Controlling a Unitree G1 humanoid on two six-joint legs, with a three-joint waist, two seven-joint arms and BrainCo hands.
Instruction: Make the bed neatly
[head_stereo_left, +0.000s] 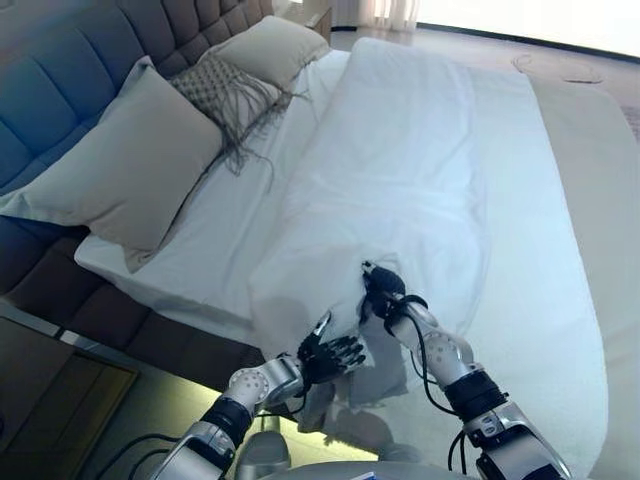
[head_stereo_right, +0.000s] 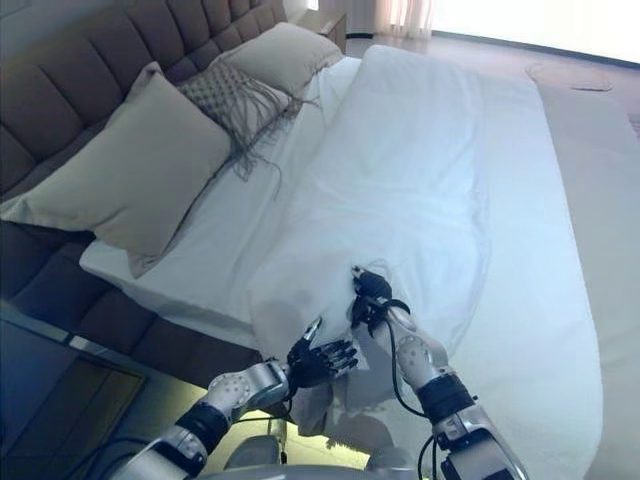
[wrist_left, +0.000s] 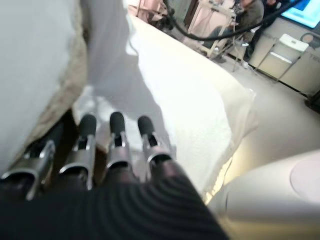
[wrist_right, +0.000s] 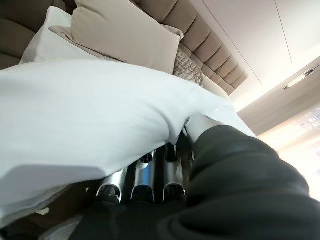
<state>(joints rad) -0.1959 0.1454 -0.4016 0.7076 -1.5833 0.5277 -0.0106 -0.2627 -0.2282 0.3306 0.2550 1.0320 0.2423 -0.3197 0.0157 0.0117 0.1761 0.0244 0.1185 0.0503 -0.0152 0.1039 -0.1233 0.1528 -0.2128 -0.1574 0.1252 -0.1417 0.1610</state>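
Note:
A white duvet lies rumpled down the middle of the bed, its near corner bunched at the bed's edge. My right hand holds that corner with its fingers curled into a fold of the duvet. My left hand is just left of it and lower, at the hanging edge, open with straight fingers reaching along the cloth. The white sheet lies bare left of the duvet.
A big beige pillow, a fringed patterned cushion and another beige pillow lean on the padded headboard. A nightstand stands at lower left. A beige cover runs along the bed's right side. People sit far off.

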